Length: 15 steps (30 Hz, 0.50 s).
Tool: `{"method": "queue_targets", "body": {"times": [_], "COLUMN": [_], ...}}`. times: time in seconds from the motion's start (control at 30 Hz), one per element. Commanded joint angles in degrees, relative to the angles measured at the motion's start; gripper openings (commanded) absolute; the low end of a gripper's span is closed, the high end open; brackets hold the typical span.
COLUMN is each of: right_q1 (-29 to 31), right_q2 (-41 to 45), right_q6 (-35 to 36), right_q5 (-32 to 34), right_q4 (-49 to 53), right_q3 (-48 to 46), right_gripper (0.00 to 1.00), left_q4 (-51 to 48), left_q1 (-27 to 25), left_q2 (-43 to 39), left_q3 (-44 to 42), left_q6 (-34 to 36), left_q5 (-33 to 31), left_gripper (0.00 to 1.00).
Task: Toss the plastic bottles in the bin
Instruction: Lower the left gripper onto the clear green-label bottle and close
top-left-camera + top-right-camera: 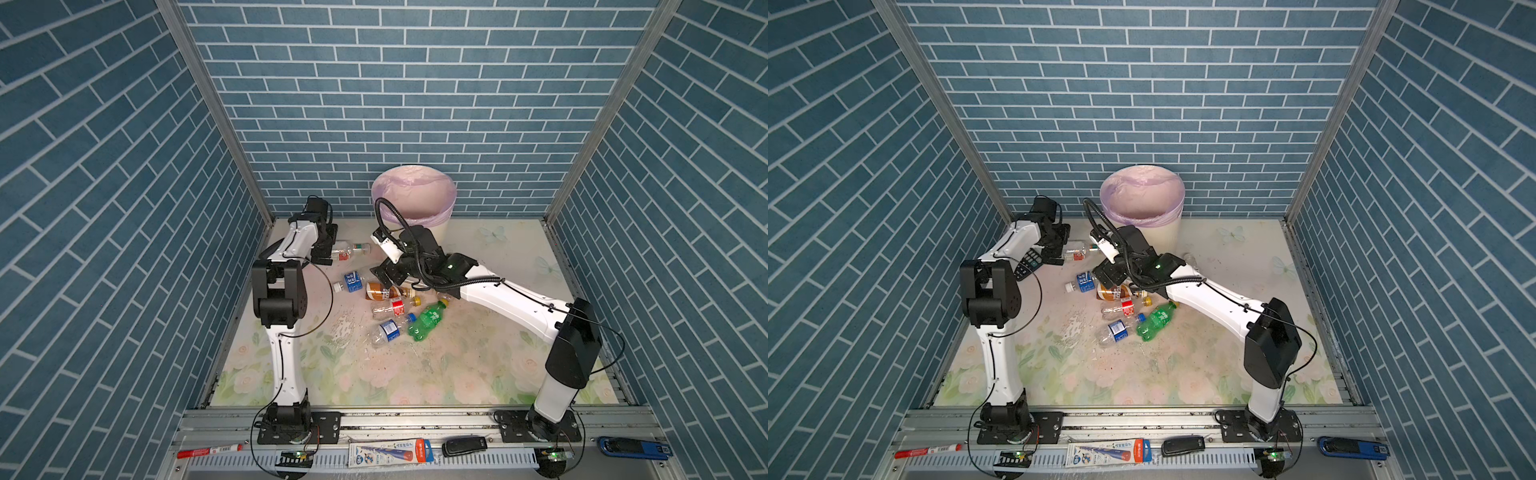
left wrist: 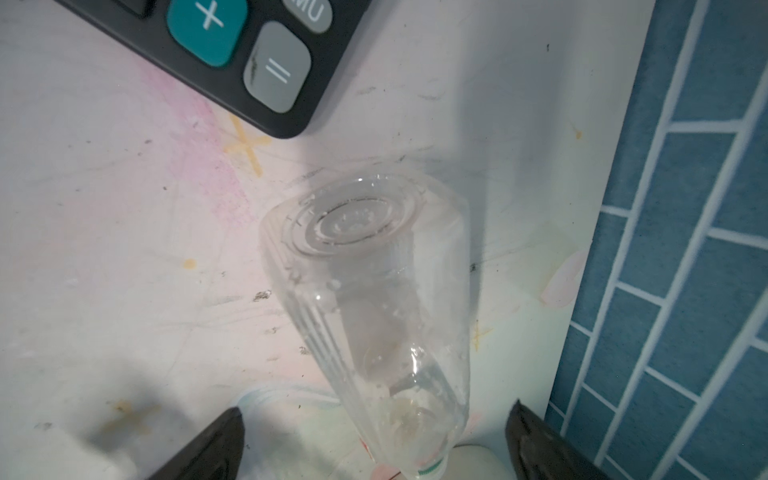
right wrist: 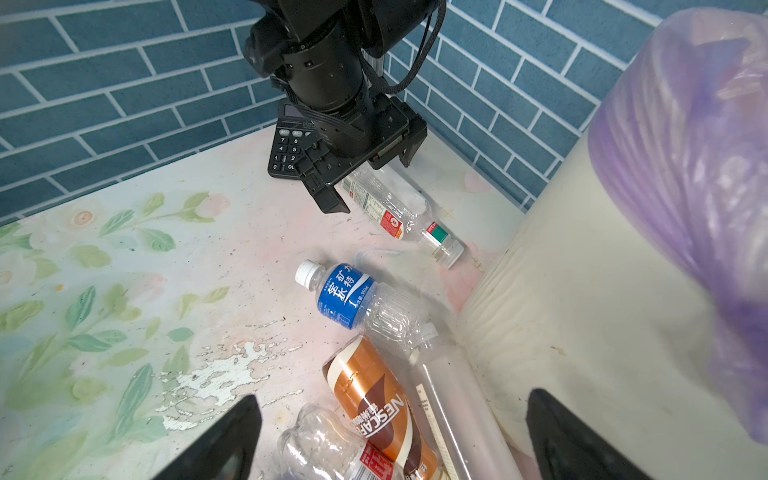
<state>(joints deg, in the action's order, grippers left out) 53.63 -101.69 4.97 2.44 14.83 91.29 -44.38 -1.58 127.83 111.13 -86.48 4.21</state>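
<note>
1. The plastic bottles (image 1: 399,308) lie jumbled mid-surface (image 1: 478,365), in front of the bin (image 1: 441,230) at the back wall.
2. One clear red-labelled bottle (image 1: 351,250) lies apart, back left.
3. The left claw (image 3: 370,179) gapes wide, straddling it without pinching.
4. The right claw (image 3: 392,399), spread wide and empty, hovers over the Nescafé bottle (image 3: 365,386) beside the bin.
5. A black calculator (image 2: 232,62) lies near the left claw.

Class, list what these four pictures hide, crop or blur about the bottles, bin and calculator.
- Cream-white plastic bin: bottom hidden by its own near rim, both top views.
- Black calculator: cut off by the left wrist view's edge.
- Clear plastic bottle: cap end cropped by the same view's edge.
- Brown-labelled bottle: print too small in both top views.
</note>
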Motion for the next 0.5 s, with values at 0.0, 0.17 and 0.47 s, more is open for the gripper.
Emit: {"method": "queue_targets", "body": {"times": [0.0,0.17,0.47], "right_q1": [0.3,0.3,0.1], "right_q2": [-0.6,-0.4,-0.5], "right_q6": [3.0,3.9,4.7], "right_q5": [1.3,1.8,2.5], "right_q4": [-1.5,-1.6,-2.3], "right_q3": [1.6,0.5,-0.5], "right_gripper": [0.99,0.99,0.99], "left_q4": [-1.7,1.2,1.9], "left_q1": [0.4,0.4,0.4], "left_q2": [2.9,3.7,6.4], "left_q3": [1.8,0.4,1.6], "left_q6": [-0.7,-2.0,-2.0], "left_q5": [0.3,-0.2,-0.7], "left_gripper": [0.99,0.98,0.94]}}
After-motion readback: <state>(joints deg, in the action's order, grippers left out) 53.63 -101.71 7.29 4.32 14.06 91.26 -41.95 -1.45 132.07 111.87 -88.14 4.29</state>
